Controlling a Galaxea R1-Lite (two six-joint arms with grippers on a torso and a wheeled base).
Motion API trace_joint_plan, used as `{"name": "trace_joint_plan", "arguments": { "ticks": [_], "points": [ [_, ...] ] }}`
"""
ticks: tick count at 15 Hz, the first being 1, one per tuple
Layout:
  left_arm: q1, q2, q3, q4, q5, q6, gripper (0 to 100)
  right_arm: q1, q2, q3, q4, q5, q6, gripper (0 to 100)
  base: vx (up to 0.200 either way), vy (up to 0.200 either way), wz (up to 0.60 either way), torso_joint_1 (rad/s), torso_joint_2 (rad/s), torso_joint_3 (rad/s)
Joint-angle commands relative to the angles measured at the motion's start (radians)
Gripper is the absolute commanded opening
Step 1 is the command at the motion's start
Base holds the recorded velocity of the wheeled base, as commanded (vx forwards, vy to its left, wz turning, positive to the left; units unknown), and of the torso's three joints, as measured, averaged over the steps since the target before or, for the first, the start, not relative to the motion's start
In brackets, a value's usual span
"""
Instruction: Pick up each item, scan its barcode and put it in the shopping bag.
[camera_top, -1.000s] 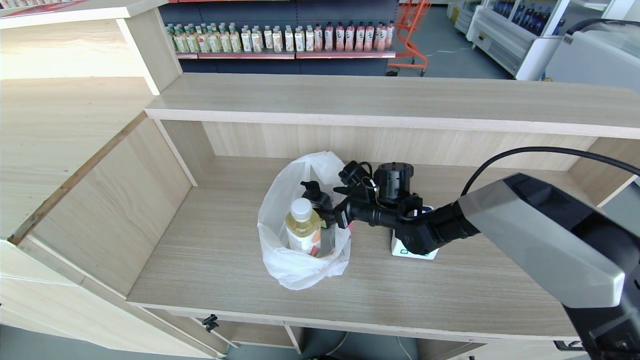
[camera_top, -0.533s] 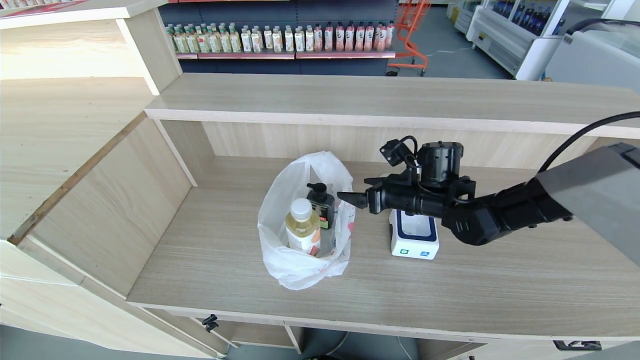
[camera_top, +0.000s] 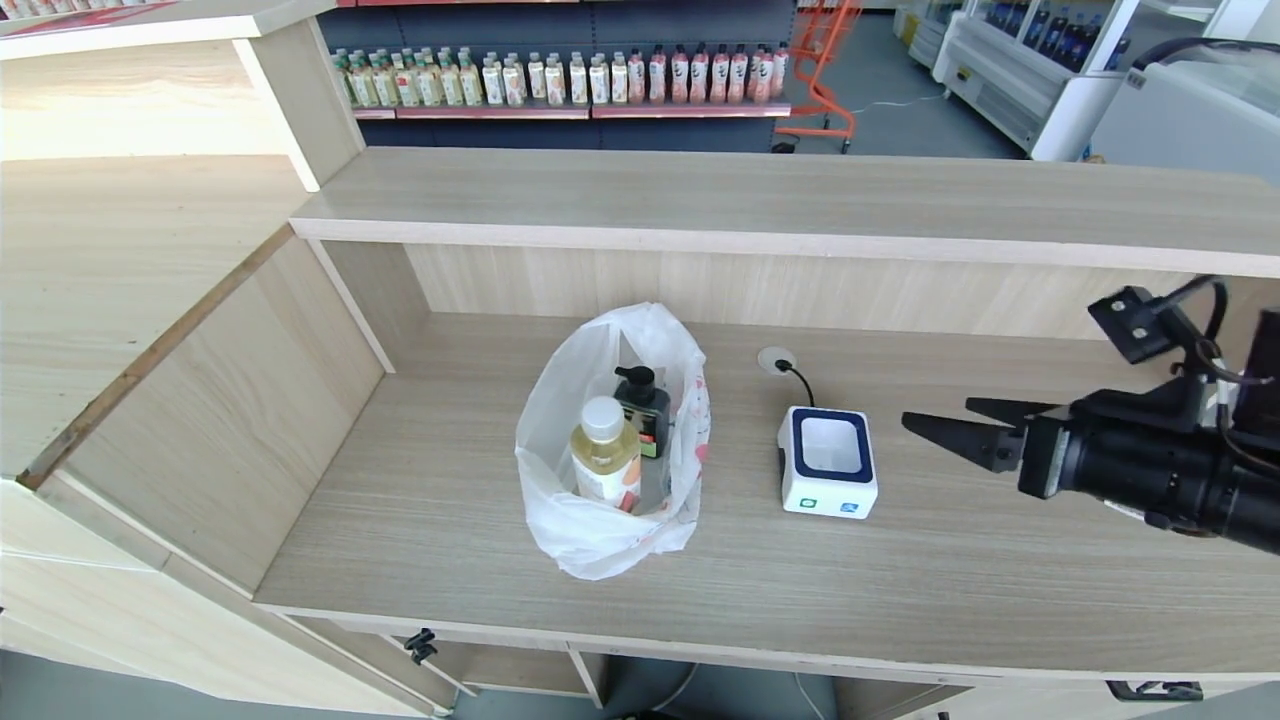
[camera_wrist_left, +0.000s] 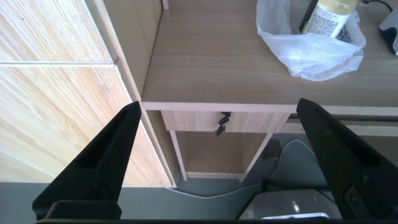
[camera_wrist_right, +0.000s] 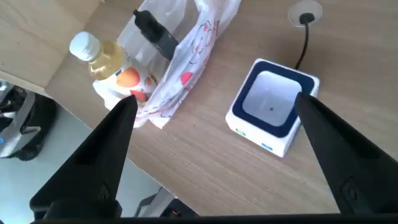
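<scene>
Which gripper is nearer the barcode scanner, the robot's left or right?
Right. The right gripper, open, is over the counter, right of the barcode scanner. The left gripper, also open, is out in front of the counter edge.

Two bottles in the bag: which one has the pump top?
The black bottle, at the back of the shopping bag. The yellow drink bottle in front of it has a plain white cap.
</scene>
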Motion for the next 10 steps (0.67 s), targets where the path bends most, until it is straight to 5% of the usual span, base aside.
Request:
{"name": "trace_joint_plan", "arguments": {
  "ticks": [1,3,6,10],
  "points": [
    [0.000,0.001,0.000,0.000,0.000,0.000,100,-0.214,-0.541,0.418,0.077,-0.112,-0.097,100,0.000,0.000,0.00,0.000,0.00,0.000],
    [0.000,0.001,0.000,0.000,0.000,0.000,100,-0.205,-0.900,0.539,0.221,-0.219,-0.100,100,0.000,0.000,0.00,0.000,0.00,0.000],
    [0.000,0.001,0.000,0.000,0.000,0.000,100,-0.185,-1.327,0.539,0.620,-0.276,-0.105,100,0.000,0.000,0.00,0.000,0.00,0.000],
    [0.000,0.001,0.000,0.000,0.000,0.000,100,-0.154,-1.431,0.539,0.626,-0.345,-0.134,100,0.000,0.000,0.00,0.000,0.00,0.000]
  ]
}}
